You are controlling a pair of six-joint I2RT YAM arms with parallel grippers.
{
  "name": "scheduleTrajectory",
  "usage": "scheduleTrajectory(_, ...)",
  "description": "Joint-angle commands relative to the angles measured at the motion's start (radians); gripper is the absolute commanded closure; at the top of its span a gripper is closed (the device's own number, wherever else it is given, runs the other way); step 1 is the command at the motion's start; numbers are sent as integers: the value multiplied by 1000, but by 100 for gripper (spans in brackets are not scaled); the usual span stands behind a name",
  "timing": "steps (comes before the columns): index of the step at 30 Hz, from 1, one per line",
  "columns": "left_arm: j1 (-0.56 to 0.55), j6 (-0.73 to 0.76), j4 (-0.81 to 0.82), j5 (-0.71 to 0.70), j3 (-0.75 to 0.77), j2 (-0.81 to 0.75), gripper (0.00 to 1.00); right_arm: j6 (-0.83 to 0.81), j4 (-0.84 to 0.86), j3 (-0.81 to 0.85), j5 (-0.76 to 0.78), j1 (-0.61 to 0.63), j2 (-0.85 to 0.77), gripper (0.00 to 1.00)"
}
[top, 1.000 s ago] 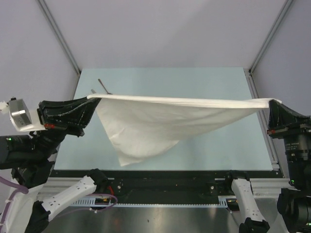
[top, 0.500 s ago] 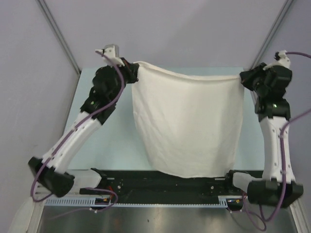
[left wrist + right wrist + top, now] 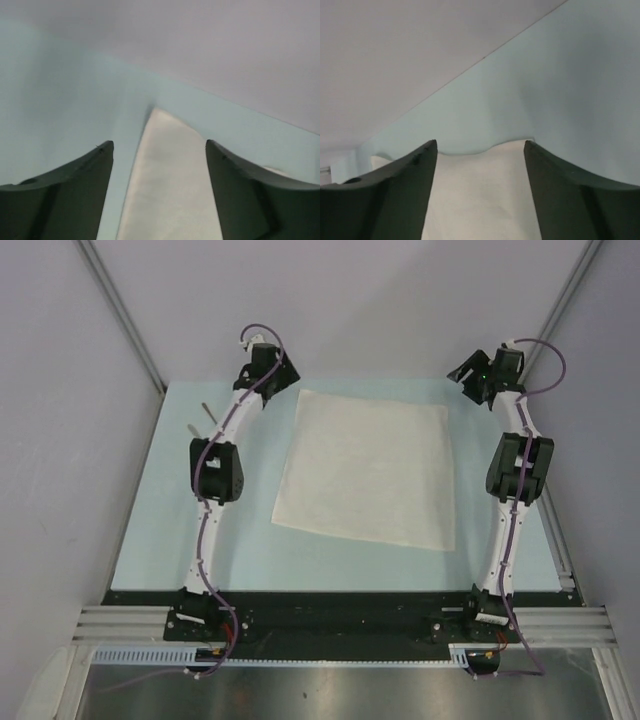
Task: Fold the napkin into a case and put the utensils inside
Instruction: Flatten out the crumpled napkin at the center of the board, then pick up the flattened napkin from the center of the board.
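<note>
The cream-white napkin [image 3: 368, 467] lies spread flat in the middle of the pale blue table, unfolded. My left gripper [image 3: 283, 378] hangs just over its far left corner. Its jaws stand open with the napkin corner [image 3: 170, 190] lying loose below the fingers [image 3: 65, 195]. My right gripper [image 3: 464, 376] is at the far right corner, also open, and the napkin edge [image 3: 480, 200] rests on the table below its fingers [image 3: 570, 200]. Thin utensils [image 3: 209, 417] show at the far left of the table, beside the left arm; only slim handles are visible.
Both arms stretch long toward the back of the table [image 3: 170, 540], the left arm [image 3: 214, 470] along the napkin's left side and the right arm [image 3: 520, 465] along its right side. Grey walls close in the back and sides.
The napkin, held up by its two corners a moment ago, now lies flat on the table. Both grippers moved to the far corners, opened and let go of it.
</note>
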Motion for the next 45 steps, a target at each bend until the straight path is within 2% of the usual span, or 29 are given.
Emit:
scheduleTrajectory(1,119,-74,-3,91,-99,-160,21,-65,-351,434,-34,-16,82,21)
scheduleTrajectory(3,136,-128,180,165,-317,-278,21,-82,-399,335,-16,-21,6,20)
scheduleTrajectory(4,136,-133,213,177,-457,-385,23,-85,-396,266,1,-21,-34,19)
scheduleTrajectory(5,128,-116,209,182,-493,-421,24,-81,-385,116,18,-18,-122,19)
scheduleTrajectory(9,46,-87,114,185,-625,-578,25,-26,-438,-185,186,22,-316,20)
scheduleTrajectory(11,-14,-87,58,156,-744,-688,28,-12,-494,-326,257,65,-385,23)
scheduleTrajectory(14,-71,-108,20,92,-939,-824,29,16,-459,-518,260,115,-532,25)
scheduleTrajectory(15,-100,-116,0,89,-979,-854,28,22,-460,-632,280,152,-607,25)
scheduleTrajectory(17,-135,-159,-134,32,-1068,-913,29,39,-474,-745,349,168,-681,25)
scheduleTrajectory(18,-148,-170,-179,7,-1093,-929,28,59,-480,-853,367,200,-718,25)
scheduleTrajectory(20,-185,-155,-236,-40,-1180,-966,28,97,-486,-968,378,209,-828,26)
scheduleTrajectory(25,-212,-164,-241,-83,-1418,-1133,27,171,-546,-1245,484,221,-1086,27)
scheduleTrajectory(28,-222,-179,-239,-103,-1498,-1219,28,197,-551,-1336,529,215,-1169,28)
scheduleTrajectory(31,-231,-188,-264,-111,-1520,-1270,28,196,-540,-1373,494,203,-1197,43)
scheduleTrajectory(32,-243,-188,-270,-111,-1521,-1274,29,200,-541,-1387,484,207,-1179,53)
scheduleTrajectory(39,-315,-217,-327,-217,-1546,-1285,29,252,-534,-1427,495,267,-1138,56)
scheduleTrajectory(45,-346,-276,-341,-231,-1573,-1251,28,286,-508,-1447,547,284,-1129,56)
